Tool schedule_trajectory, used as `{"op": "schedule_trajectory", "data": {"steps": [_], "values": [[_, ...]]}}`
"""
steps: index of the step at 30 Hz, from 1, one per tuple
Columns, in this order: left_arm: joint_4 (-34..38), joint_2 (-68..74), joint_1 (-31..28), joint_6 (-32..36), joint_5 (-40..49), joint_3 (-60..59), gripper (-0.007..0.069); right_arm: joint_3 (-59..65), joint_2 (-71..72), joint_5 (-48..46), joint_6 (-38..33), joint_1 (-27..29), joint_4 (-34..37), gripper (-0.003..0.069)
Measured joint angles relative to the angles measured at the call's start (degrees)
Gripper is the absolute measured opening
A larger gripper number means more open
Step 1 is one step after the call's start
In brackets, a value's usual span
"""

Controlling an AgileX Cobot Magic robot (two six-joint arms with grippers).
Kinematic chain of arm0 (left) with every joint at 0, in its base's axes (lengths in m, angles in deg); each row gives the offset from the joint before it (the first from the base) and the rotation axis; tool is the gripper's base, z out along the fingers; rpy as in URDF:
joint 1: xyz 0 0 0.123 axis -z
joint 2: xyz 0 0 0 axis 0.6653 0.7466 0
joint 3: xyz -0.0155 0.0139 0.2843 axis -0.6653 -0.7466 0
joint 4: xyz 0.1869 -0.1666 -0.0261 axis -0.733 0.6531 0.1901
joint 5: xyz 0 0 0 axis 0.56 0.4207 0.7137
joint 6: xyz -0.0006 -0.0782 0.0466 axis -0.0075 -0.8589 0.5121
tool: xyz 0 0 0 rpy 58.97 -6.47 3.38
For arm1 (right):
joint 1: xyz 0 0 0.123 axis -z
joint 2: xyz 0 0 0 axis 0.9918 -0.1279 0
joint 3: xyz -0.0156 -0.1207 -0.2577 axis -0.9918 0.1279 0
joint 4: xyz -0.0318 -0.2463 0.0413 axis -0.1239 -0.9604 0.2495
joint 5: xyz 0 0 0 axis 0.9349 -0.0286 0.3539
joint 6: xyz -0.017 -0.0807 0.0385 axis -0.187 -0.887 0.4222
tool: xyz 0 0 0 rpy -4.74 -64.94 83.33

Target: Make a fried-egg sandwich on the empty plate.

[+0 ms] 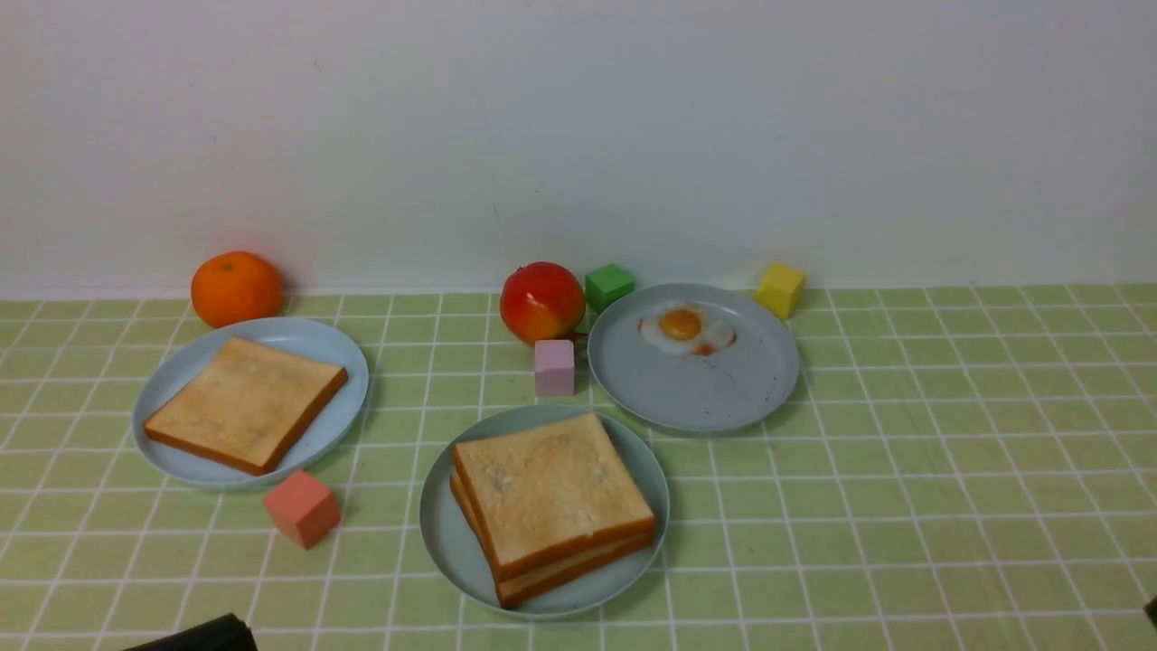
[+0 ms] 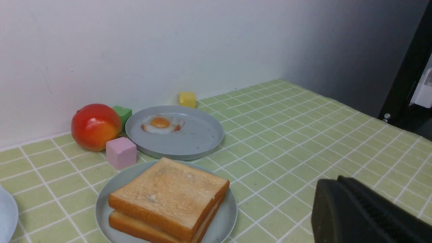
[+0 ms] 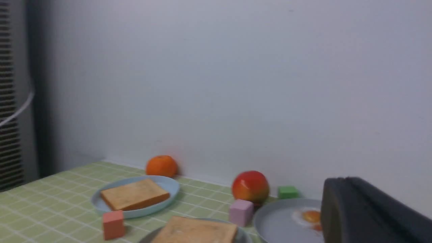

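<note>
Two golden-brown toast slices [image 1: 551, 493] lie stacked on the pale green plate [image 1: 443, 533] at the front centre, with a thin pale layer showing between them at the edge. In the left wrist view the same stack [image 2: 168, 197] sits on that plate [image 2: 101, 206]. A fried egg [image 1: 687, 330] with an orange yolk lies on the blue-grey plate [image 1: 714, 389] at the back right. My left gripper [image 2: 337, 180] is shut and holds nothing, hovering at the front, left of the stack. My right gripper [image 3: 344, 180] is shut too and holds nothing, off to the table's right side.
A single toast slice [image 1: 246, 402] lies on the blue-grey plate [image 1: 163, 389] at the left. An orange [image 1: 237, 287] and a red fruit [image 1: 542, 301] sit by the back wall. Green [image 1: 608, 286], yellow [image 1: 780, 289], pink [image 1: 554, 367] and salmon [image 1: 303, 508] cubes stand among the plates.
</note>
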Motion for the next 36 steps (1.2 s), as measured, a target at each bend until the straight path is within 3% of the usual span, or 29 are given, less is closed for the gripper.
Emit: {"op": "schedule_trajectory", "data": {"steps": [3,5,11,16,21,26,27,28,29,30,31,32,35,36], "values": [[0.00,0.00,0.00,0.00,0.00,0.00,-0.0013,0.00,2.63,-0.71,11.36,7.47,-13.31,-0.0013],[0.00,0.00,0.00,0.00,0.00,0.00,-0.0013,0.00,3.30,-0.95,24.31,10.41,-23.14,-0.0013],[0.00,0.00,0.00,0.00,0.01,-0.07,-0.0009,0.00,3.30,0.46,48.93,11.53,-43.82,-0.0013],[0.00,0.00,0.00,0.00,0.01,-0.07,-0.0003,0.00,3.30,2.04,54.19,11.64,-55.99,-0.0011],[0.00,0.00,0.00,0.00,0.01,-0.07,-0.0001,0.02,3.30,1.79,54.19,11.64,-53.91,-0.0011],[0.00,0.00,0.00,0.00,0.01,-0.07,0.0004,0.02,3.30,-3.48,42.30,11.64,-35.03,-0.0011],[0.00,0.00,0.00,0.00,0.01,-0.07,0.0005,0.02,3.30,-6.43,28.35,11.64,-19.42,-0.0011],[0.00,0.00,0.00,0.00,0.01,-0.07,0.0006,0.02,3.30,-7.68,21.32,11.64,-10.25,-0.0011],[0.00,0.00,0.00,0.00,0.01,-0.07,0.0008,0.02,3.30,-9.28,11.83,11.64,-2.59,-0.0011],[0.00,0.00,0.00,0.00,0.01,-0.07,0.0008,0.02,3.30,-9.61,9.87,11.64,-0.65,-0.0011],[0.00,0.00,0.00,0.00,0.01,-0.07,0.0008,0.02,3.30,-12.59,-5.96,11.64,12.96,-0.0011],[0.00,0.00,0.00,0.00,0.01,-0.07,0.0010,0.02,3.30,-14.71,-15.47,11.64,22.34,-0.0011],[0.00,0.00,0.00,0.00,0.01,-0.07,0.0014,0.02,3.30,-20.58,-38.95,11.64,48.57,-0.0010],[0.00,0.00,0.00,0.00,0.01,-0.07,0.0015,0.02,3.30,-21.97,-46.04,11.64,54.07,-0.0010]]}}
